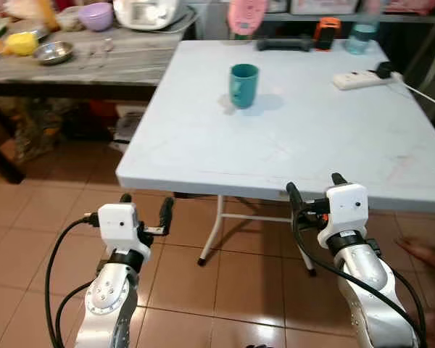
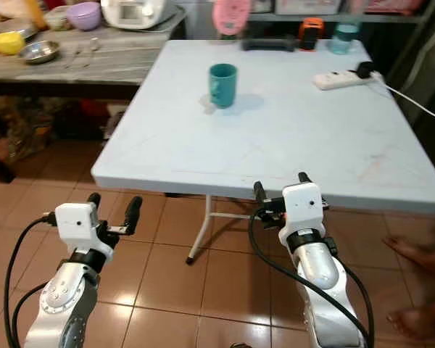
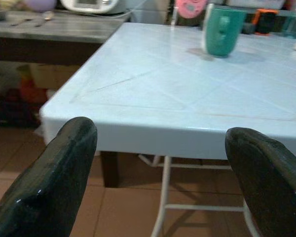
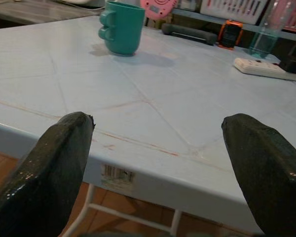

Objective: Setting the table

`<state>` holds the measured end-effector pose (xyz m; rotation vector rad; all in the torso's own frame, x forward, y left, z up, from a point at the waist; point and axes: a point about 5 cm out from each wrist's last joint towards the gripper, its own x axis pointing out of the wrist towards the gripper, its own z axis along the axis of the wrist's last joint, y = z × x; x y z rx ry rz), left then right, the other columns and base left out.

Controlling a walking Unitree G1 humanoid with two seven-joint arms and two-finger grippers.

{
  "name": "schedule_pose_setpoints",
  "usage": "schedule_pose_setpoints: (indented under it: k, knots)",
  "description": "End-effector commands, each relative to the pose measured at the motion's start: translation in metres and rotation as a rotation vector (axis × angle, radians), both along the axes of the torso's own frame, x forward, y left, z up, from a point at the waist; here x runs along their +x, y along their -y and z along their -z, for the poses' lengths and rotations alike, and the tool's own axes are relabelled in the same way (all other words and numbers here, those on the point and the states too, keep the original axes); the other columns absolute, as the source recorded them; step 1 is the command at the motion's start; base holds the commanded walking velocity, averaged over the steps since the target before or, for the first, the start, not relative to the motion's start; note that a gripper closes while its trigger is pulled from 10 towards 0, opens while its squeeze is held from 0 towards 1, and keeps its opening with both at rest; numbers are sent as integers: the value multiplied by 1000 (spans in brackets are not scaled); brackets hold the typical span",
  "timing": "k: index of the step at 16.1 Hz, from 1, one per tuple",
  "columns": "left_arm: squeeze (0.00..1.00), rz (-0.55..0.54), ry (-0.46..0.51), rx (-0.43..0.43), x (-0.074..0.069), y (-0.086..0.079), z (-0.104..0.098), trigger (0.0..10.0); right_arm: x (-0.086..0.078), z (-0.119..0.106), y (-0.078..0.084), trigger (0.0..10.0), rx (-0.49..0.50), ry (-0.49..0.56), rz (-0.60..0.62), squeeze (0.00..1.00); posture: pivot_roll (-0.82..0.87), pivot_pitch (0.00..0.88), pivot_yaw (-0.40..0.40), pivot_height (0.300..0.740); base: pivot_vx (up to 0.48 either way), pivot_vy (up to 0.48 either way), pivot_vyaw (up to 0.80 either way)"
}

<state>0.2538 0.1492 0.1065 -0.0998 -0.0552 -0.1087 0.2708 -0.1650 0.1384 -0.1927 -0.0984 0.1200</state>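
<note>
A teal mug [image 1: 243, 85] stands upright toward the far side of the pale blue folding table [image 1: 203, 156]; the wrist views also catch the teal mug [image 3: 222, 30] [image 4: 123, 27]. My left gripper [image 1: 145, 205] is held open in front of the table's near left corner, nothing between its fingers [image 3: 49, 185]. My right gripper [image 1: 313, 185] is open at the table's near edge, its fingers [image 4: 49, 163] empty and a little above the tabletop.
A white power strip [image 1: 359, 78] with a cable lies at the table's far right, with a clear bottle [image 1: 362, 32] and an orange object [image 1: 326, 32] behind. A wooden side table [image 1: 123, 58] at the far left holds a steel bowl [image 1: 53, 51] and purple bowl [image 1: 96, 15]. A person's foot [image 2: 413, 254] is on the tiles at right.
</note>
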Motion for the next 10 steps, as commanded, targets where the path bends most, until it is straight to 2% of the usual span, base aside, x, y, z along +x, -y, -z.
schedule_pose_setpoints:
  k: [1, 4, 10]
  knots:
    - [0, 4, 12, 9, 0, -1, -2, 10000, 1, -5, -5, 10000, 0, 24, -17, 0, -180, 105, 64, 740, 0, 0, -750]
    - [0, 19, 19, 12, -1, 0, -3, 10000, 2, -9, -9, 10000, -4, 46, -37, 0, -180, 105, 64, 740, 81, 0, 0]
    - [0, 56, 24, 20, -1, 4, -3, 10000, 4, -9, -13, 10000, -10, 50, -46, 0, -176, 105, 68, 740, 362, 0, 0]
